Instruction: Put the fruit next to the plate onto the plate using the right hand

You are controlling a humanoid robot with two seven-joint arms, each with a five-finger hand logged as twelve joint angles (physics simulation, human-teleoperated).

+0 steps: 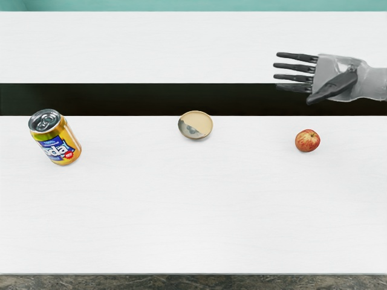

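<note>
In the upper right of the frame we see the right hand (319, 77). Its arm comes in from the right edge, and the hand hovers above the dark gap behind the table (193, 205). The four fingers (293, 67) are stretched out straight toward the left and the thumb lies across the palm. The hand is fully open and holds nothing. Below it, in the right part of the frame, the red and yellow apple (308, 140) lies on the white table, apart from the hand. The small round plate (202, 119) is in the centre, well apart from the apple. On it we see only its own tan surface with a grey patch. At the left side stands a yellow soda can (54, 137) with a silver top. We cannot tell what is inside it.
</note>
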